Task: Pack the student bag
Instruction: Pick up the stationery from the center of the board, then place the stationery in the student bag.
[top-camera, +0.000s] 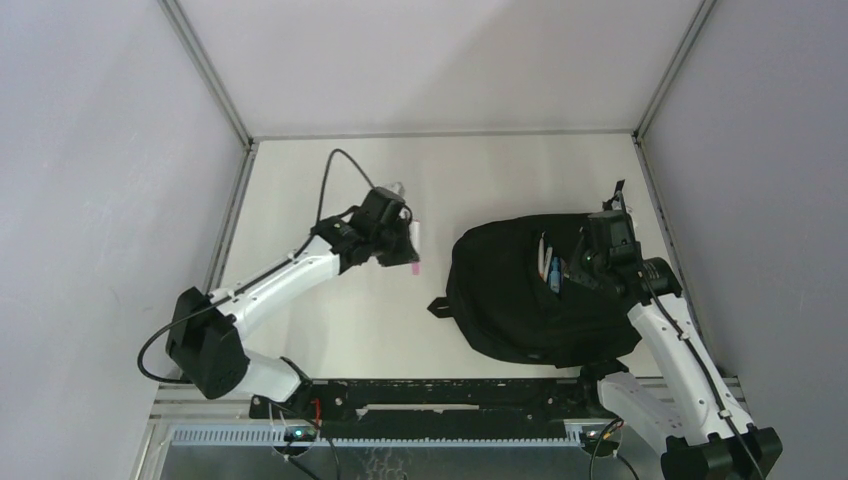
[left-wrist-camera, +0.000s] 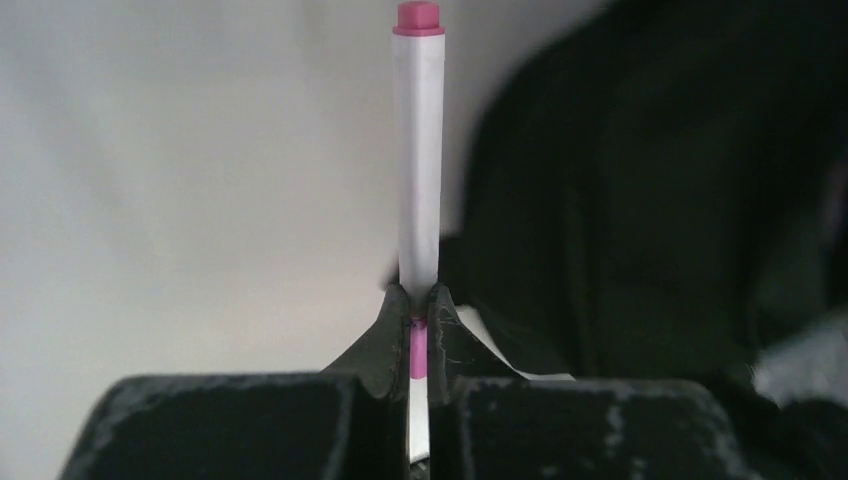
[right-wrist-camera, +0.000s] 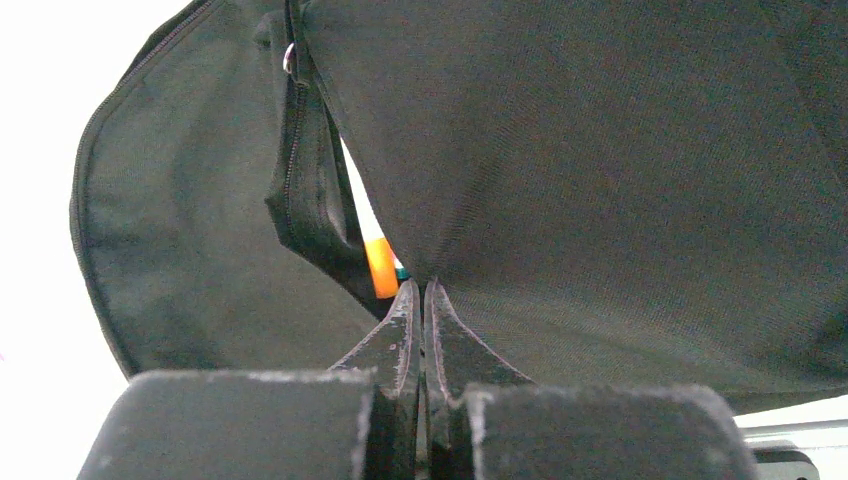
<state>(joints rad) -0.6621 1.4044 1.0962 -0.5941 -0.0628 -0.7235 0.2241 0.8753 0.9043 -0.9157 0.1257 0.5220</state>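
The student bag lies flat on the right half of the white table. Its near edge comes close to the black rail along the front, and its right side runs near the table's right border under the wall. To its left a strip of bare tabletop separates it from the left gripper, which hangs above the middle of the table with its jaws clamped on a white marker with pink ends. The marker sticks straight out past the fingertips, and in the wrist view the bag's dark bulk sits just to its right. Behind both arms, open table stretches to the far wall. The right gripper sits over the bag's right-hand upper part, its fingers pressed together with a fold of the black fabric pinched at their tips beside a slit-like opening. An orange pen shows in that gap, and from above a few pens poke out of the pocket just left of the gripper. Pale grey panels with metal corner posts close the table in on three sides.
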